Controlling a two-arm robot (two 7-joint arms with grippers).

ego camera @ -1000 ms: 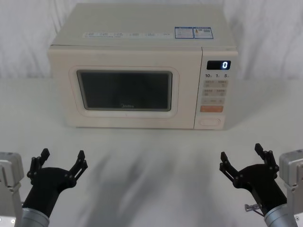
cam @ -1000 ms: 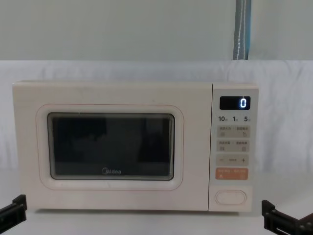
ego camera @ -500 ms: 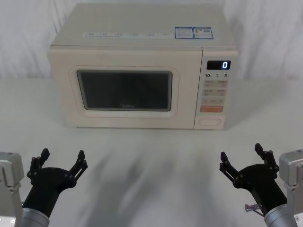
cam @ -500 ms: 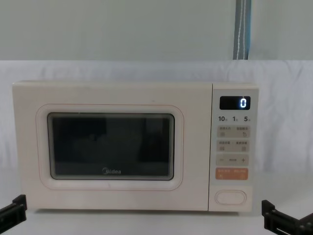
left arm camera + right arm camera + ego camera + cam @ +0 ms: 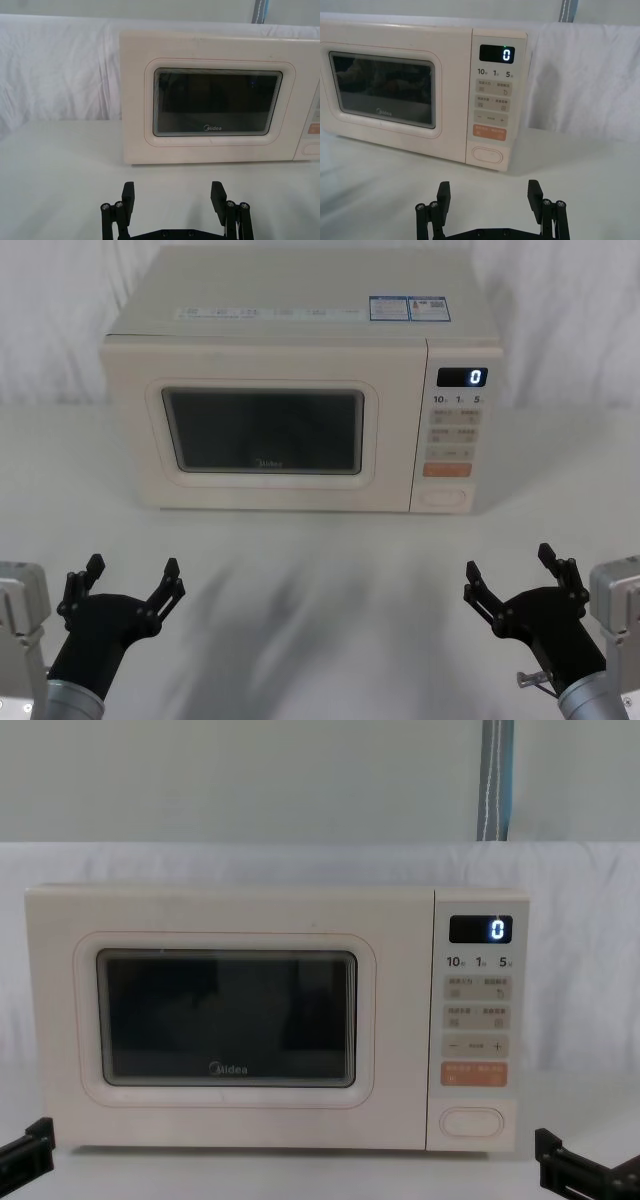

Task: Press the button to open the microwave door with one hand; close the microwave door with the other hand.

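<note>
Nothing is done yet: the microwave door (image 5: 262, 435) sits flush and closed on the microwave toward the table's far edge, and the button (image 5: 445, 497) at the panel's bottom is unpressed. The left pincer (image 5: 125, 585) and right pincer (image 5: 518, 578) hover wide open and empty near the table's front edge, well short of it.

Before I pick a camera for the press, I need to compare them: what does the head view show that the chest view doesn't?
Head view alone: the microwave's top with its stickers, and both whole grippers, left and right, open and short of the microwave. Chest view alone: a blue strap on the wall behind, and the button seen straight on. Both: the shut door, the display reading 0, the orange key.
</note>
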